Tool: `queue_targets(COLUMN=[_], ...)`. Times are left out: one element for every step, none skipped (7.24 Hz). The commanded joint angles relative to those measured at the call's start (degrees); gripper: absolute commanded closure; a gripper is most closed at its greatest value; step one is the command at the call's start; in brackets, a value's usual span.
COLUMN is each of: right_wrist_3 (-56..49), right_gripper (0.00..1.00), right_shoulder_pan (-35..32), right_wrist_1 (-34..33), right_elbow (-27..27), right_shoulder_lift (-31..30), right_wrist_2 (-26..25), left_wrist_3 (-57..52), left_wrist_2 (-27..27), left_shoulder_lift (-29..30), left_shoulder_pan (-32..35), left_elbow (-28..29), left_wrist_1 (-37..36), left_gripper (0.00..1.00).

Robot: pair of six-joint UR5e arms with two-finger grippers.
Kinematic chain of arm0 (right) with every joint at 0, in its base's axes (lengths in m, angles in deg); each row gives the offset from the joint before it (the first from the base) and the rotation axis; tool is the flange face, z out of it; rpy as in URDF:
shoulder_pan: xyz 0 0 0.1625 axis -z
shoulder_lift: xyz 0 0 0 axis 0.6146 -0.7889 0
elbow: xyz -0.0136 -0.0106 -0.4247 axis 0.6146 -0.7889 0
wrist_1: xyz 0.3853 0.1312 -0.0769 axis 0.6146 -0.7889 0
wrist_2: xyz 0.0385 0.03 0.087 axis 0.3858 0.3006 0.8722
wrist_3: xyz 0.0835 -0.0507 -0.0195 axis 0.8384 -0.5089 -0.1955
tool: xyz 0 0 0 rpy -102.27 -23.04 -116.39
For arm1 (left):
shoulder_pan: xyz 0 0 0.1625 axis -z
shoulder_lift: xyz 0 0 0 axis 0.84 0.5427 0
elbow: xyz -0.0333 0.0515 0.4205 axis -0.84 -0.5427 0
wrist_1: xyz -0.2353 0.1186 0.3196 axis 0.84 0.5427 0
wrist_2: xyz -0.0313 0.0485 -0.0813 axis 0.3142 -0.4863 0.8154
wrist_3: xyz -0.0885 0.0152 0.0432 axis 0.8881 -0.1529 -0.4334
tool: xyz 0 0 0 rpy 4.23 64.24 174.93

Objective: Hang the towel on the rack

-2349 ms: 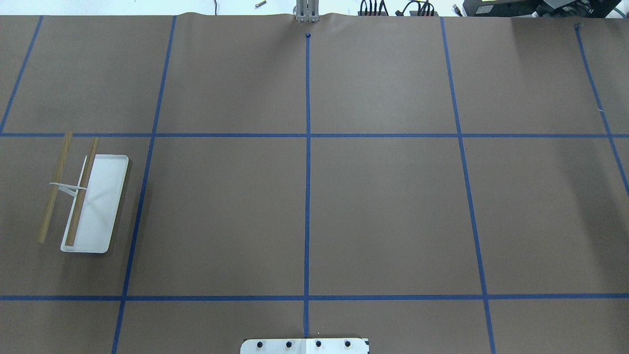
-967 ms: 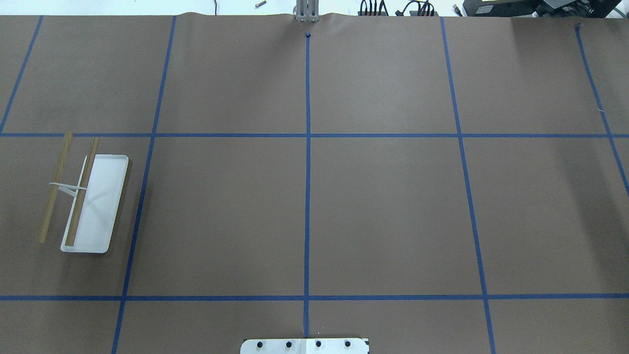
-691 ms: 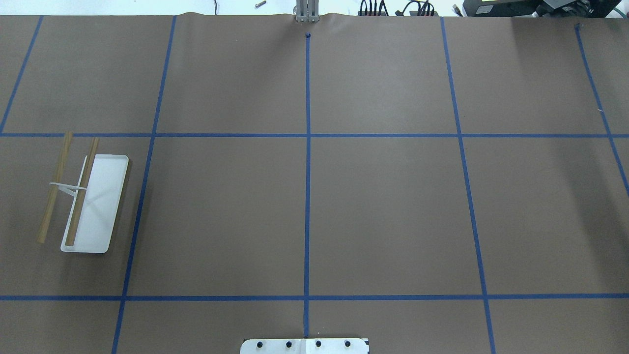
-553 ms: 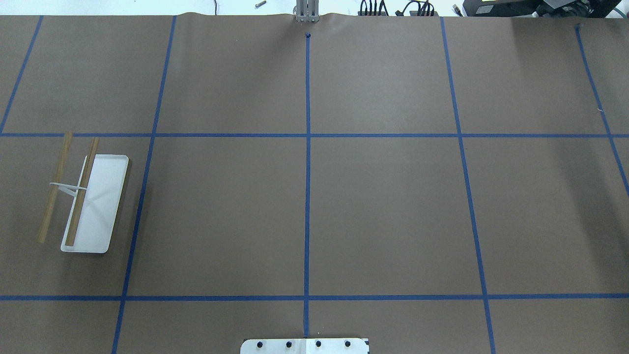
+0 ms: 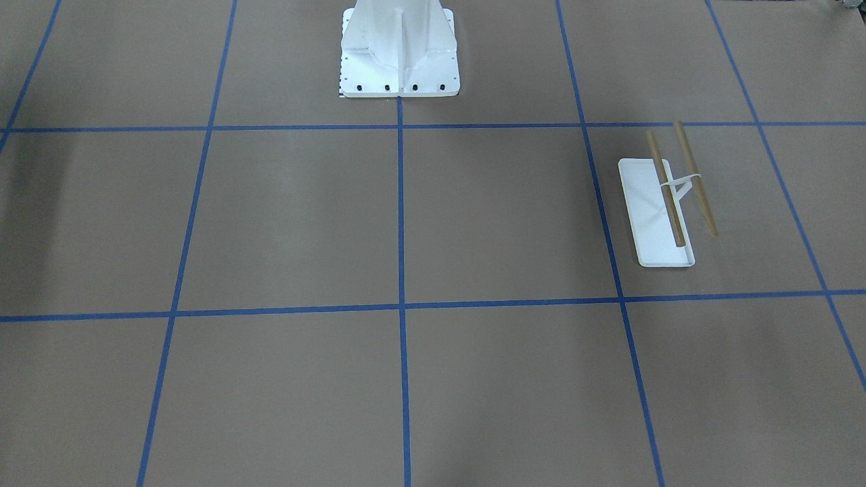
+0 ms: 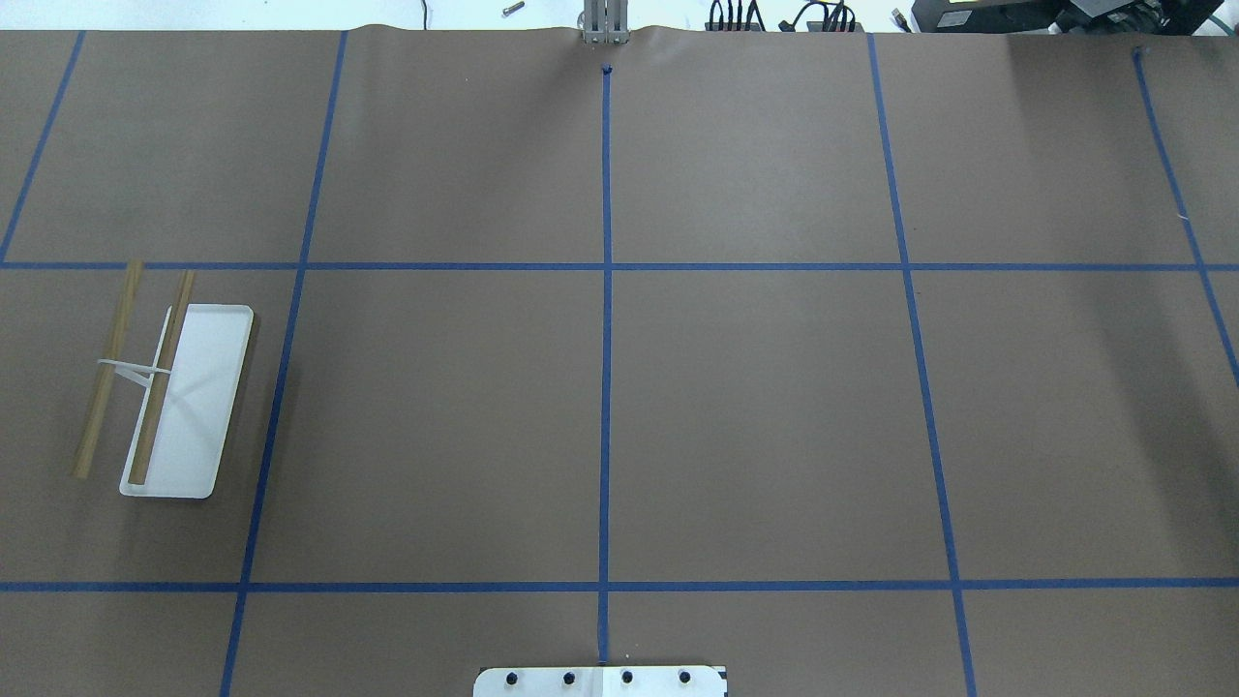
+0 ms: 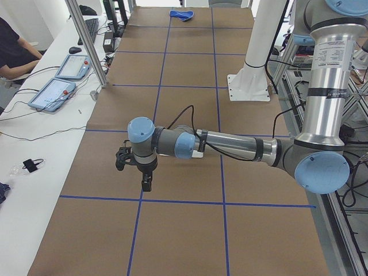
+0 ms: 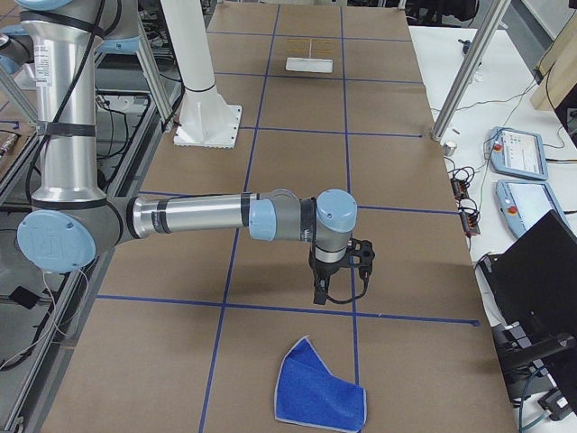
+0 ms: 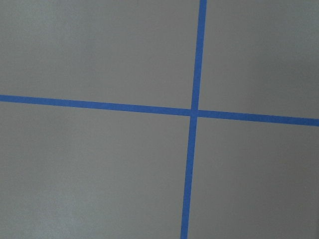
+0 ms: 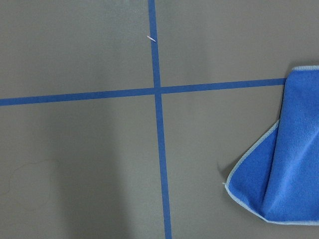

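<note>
The rack stands at the table's left, a white base with two tan rods and nothing on them; it also shows in the front view and far off in the right view. The blue towel lies crumpled on the table's right end, also in the right wrist view and far off in the left view. My right gripper hangs above the table, short of the towel. My left gripper hangs over the left part. I cannot tell whether either is open or shut.
The white bolted pedestal stands at the robot's side in the middle. Blue tape lines grid the brown table cover. A bench with tablets and a seated person runs along the far side.
</note>
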Motion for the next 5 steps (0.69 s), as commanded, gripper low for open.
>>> queue_targets(right_wrist_3=[0.0,-0.7,-2.4,-3.8,-10.6], right_gripper=[0.0,0.0,0.0,0.0,0.0], right_shoulder_pan=[0.1,0.1,0.2,0.3,0.3], right_wrist_1=[0.0,0.0,0.1,0.3,5.2], right_elbow=[0.0,-0.3,-0.5,-3.0,-8.5], right_shoulder_lift=[-0.3,-0.6,-0.7,-0.3,0.0], right_wrist_2=[-0.5,-0.5,-0.6,-1.3,-1.5], left_wrist_3=[1.2,2.3,2.3,2.3,2.3], left_wrist_2=[0.0,0.1,0.1,0.2,1.0], left_shoulder_lift=[0.2,-0.6,-0.7,-0.6,-0.6], left_shoulder_pan=[-0.1,-0.1,-0.1,-0.1,-0.1], left_elbow=[0.8,0.7,1.0,0.9,0.7], left_wrist_1=[-0.3,0.1,0.1,0.1,0.1], left_gripper=[0.01,0.01,0.01,0.01,0.01])
